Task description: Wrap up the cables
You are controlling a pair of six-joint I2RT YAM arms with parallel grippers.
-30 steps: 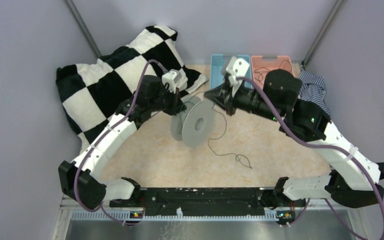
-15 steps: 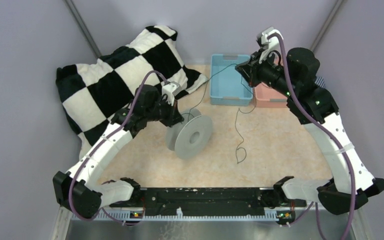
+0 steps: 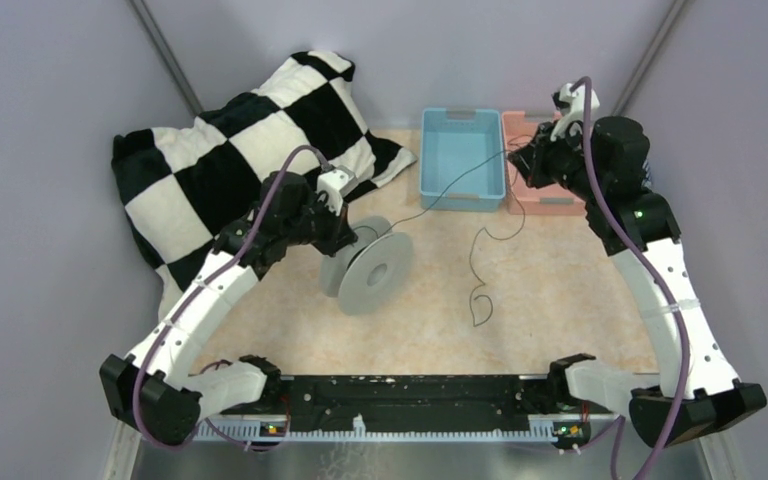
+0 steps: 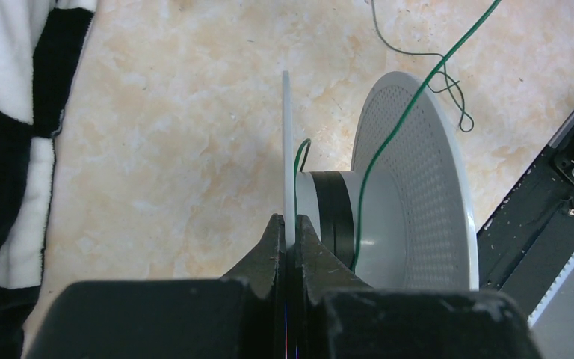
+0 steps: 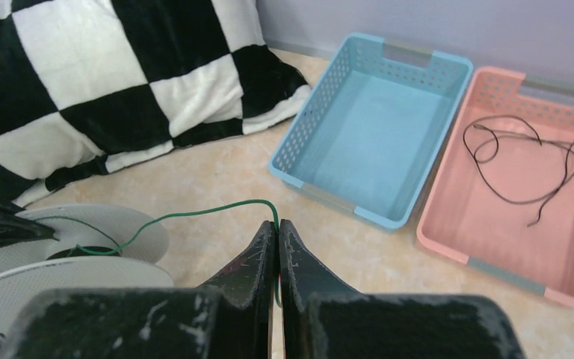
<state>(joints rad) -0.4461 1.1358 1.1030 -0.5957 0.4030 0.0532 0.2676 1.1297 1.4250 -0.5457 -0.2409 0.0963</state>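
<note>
One cable (image 5: 202, 212) in right gripper (image 5: 277, 223), green only up close

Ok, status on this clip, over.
Left gripper shut on spool flange. Right gripper shut on cable, running to spool. Nothing fouling the line.

pink basket (image 5: 448, 187): cut by right edge | spool (image 5: 60, 288): partly behind right pincer (image 5: 275, 224)

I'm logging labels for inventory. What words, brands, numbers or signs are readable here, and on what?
None readable: the spool, cable, blue basket, pink basket and checked blanket show no words, numbers or logos in any view.
</note>
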